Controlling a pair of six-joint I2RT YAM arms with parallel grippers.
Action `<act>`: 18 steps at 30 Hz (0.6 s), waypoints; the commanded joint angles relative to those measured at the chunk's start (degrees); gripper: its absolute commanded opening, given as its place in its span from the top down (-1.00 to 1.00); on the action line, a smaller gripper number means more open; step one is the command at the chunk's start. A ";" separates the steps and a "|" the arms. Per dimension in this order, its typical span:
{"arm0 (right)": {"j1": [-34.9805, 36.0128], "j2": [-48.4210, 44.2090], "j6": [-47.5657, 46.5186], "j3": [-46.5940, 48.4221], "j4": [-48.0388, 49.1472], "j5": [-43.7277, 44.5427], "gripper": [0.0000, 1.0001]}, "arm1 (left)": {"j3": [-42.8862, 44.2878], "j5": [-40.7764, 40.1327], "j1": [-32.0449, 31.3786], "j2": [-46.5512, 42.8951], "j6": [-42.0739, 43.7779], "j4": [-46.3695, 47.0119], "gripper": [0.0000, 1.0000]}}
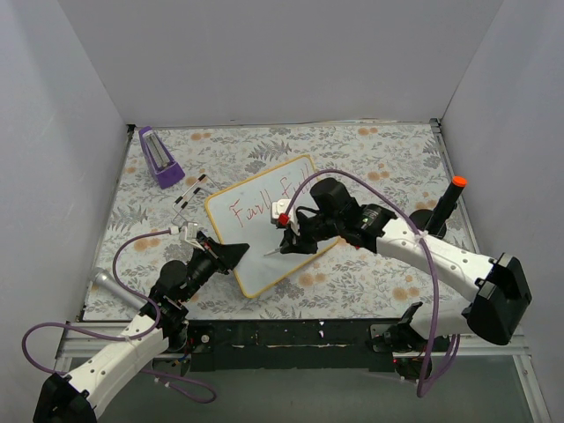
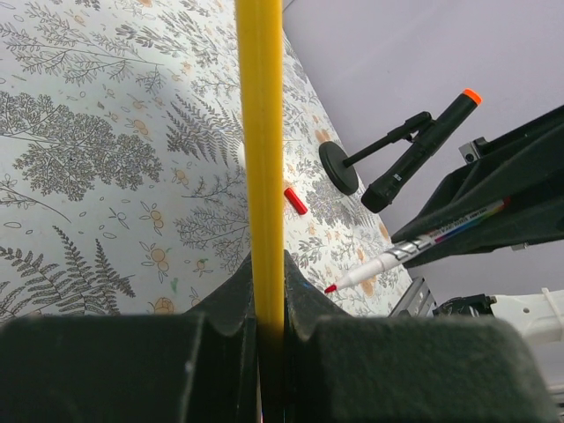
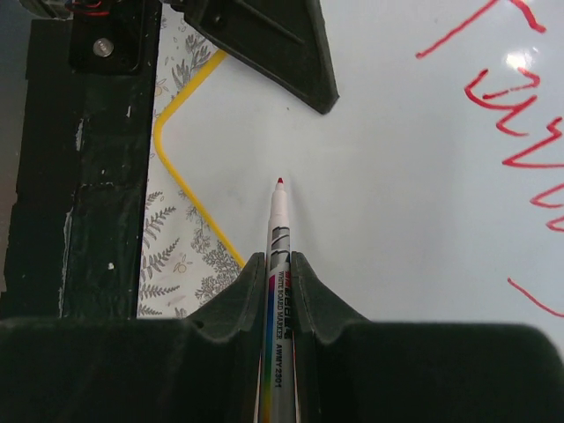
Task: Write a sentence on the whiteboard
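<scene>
the whiteboard [image 1: 261,270] sits askew mid-worktop [image 1: 379,163], with the left pincer [image 1: 233,255] clamped on its yellow edge. the right pincer [image 3: 280,264] pinches a marker [image 3: 279,220], its red tip at the blank area beside the sentence [image 1: 256,210].

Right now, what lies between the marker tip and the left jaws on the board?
Only bare whiteboard from the marker tip to the left jaws; the sentence sits aside. Right wrist view shows it.
</scene>
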 commanded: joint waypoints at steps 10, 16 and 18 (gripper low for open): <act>3.48 4.47 -0.72 5.16 4.63 6.69 0.97 | 1.14 -1.30 -0.10 -0.81 -1.67 10.47 1.00; 3.57 5.53 -0.28 5.60 4.98 7.22 0.97 | 1.23 -1.13 -0.10 -0.46 -1.49 10.56 1.00; 3.57 5.62 -0.02 5.78 5.16 7.57 0.97 | 1.32 -0.95 -0.10 -0.55 -1.58 10.47 1.00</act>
